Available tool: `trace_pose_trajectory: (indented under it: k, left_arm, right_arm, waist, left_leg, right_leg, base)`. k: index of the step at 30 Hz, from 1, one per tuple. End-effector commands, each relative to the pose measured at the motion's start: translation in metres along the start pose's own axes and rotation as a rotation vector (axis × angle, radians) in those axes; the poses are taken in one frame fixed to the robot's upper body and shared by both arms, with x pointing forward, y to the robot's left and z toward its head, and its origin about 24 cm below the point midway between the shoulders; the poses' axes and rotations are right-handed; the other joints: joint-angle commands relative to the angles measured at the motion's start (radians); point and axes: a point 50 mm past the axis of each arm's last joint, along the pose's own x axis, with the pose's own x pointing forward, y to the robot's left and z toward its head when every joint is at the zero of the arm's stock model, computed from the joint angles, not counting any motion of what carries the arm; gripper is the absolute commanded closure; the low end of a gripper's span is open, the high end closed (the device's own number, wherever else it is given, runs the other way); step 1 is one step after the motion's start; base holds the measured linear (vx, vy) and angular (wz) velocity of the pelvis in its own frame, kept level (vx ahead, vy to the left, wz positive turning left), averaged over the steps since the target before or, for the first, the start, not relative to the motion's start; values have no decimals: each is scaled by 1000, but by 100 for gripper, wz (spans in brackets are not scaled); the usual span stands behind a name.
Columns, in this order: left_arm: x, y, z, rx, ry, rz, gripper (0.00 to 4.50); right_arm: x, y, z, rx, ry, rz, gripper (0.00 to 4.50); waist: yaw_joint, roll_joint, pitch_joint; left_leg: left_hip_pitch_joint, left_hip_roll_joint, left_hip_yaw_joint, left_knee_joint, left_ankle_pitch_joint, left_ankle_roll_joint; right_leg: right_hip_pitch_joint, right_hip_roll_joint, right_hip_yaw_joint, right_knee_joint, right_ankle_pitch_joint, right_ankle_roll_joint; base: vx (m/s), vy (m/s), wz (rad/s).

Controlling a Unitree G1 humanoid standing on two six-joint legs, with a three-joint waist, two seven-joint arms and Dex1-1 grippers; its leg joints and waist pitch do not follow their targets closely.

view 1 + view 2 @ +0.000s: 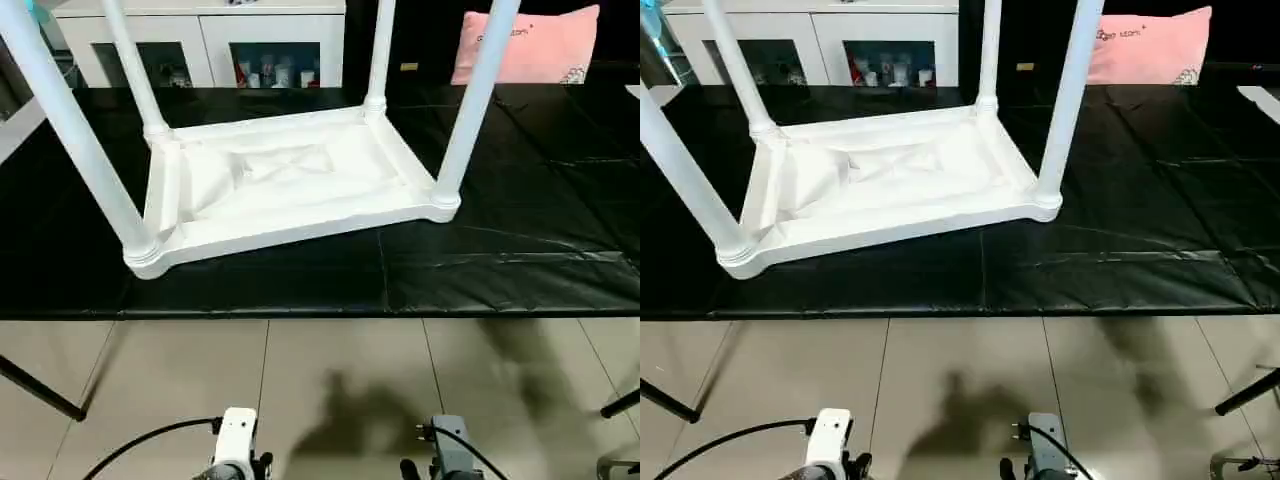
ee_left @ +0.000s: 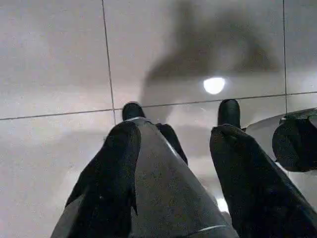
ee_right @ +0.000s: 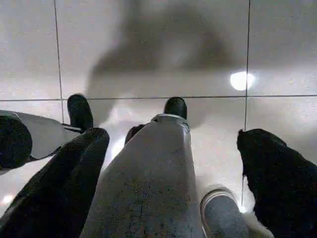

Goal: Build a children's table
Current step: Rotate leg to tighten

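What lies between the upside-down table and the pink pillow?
Only bare black sheeting. In the left eye view, nothing stands between the tabletop with its near right leg and the pink pillow.

both eye views look forward and down from the head onto the same upturned children's table [image 1: 290, 190]; wrist views face floor tiles [image 2: 54, 59].

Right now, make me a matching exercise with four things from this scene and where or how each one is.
1 tabletop
2 legs
3 pink cushion
4 cabinet

A standing up in the corner sockets
B upside down on the black sheet
C behind the sheet, glass doors
D far right

Pairs: 1-B, 2-A, 3-D, 4-C
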Motion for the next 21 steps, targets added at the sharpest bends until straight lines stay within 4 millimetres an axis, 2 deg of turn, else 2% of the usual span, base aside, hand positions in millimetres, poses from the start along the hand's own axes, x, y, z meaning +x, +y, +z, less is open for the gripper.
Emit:
trace_pose_trajectory:
  k: [1, 21]
  left_arm:
    - [0, 2, -2, -2, 12, 5, 190]
    - [0, 2, -2, -2, 12, 5, 190]
  right_arm:
    - [0, 0, -6, -7, 24, -1, 0]
    - [0, 0, -6, -7, 24, -1, 0]
  waist:
    - [-2, -3, -29]
    - [-1, -4, -30]
  left_leg:
    - [19, 97, -44, -96, -353, 17]
    - [19, 97, -43, -94, -337, 25]
  right_leg:
    - [17, -100, 51, -87, -220, -242]
    - [18, -99, 50, -85, -198, -248]
  base:
    - [0, 0, 0]
    - [0, 0, 0]
